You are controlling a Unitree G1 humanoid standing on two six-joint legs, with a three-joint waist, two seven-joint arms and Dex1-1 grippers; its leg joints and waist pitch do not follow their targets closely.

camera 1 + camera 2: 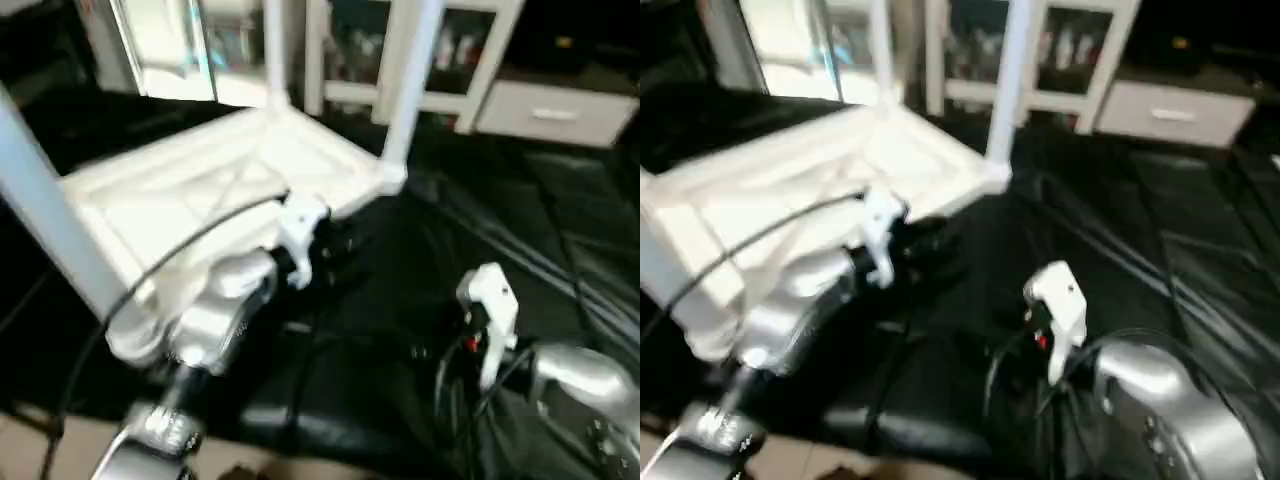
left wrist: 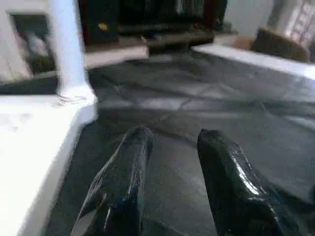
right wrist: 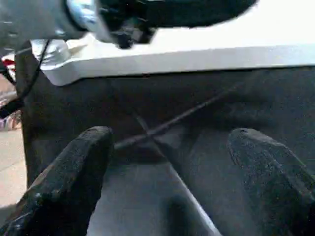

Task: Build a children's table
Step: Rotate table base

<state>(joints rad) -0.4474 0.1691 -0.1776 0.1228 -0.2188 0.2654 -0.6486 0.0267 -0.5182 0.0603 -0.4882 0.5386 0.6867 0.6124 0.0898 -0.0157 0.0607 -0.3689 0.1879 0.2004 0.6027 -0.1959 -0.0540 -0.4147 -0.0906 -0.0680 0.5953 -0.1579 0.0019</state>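
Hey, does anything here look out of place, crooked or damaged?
Nothing looks damaged or spilled. The children's table lies upside down on the black sheet, legs pointing up, which fits assembly. Both the left gripper and the right gripper hang empty over the sheet with jaws apart.

Likely a home living room: white glass-door cabinet (image 1: 400, 50) with a drawer unit (image 1: 555, 112), black sheet (image 1: 500, 220) spread as work surface.
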